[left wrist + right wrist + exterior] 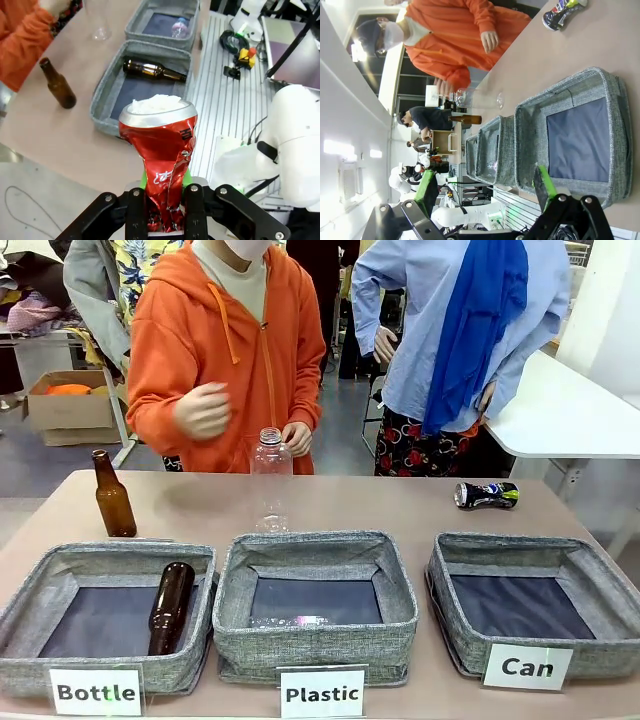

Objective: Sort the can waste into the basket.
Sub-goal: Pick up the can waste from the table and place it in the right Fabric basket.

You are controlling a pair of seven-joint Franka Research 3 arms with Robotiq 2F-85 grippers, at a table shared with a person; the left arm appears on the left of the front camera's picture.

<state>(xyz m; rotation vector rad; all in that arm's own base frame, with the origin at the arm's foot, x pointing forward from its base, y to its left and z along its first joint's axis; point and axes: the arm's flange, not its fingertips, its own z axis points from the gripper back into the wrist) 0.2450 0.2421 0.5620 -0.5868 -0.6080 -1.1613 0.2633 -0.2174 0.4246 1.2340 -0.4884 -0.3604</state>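
My left gripper (165, 202) is shut on the crushed shiny red can (162, 150) and holds it upright, silver end up, high above the table's near-left corner. The dark blue-black can (487, 495) lies on its side on the table behind the grey "Can" basket (530, 545), which holds nothing. In the right wrist view the dark can (562, 12) lies beyond that basket (530, 135). My right gripper (485, 192) hangs open with nothing between its green-padded fingers, short of the basket's near side.
The "Bottle" bin (40, 585) holds a brown bottle (170, 607); another brown bottle (113, 495) stands behind it. The "Plastic" bin (235, 585) holds a clear bottle (290, 621). A person in orange has a hand at an upright clear bottle (270, 475).
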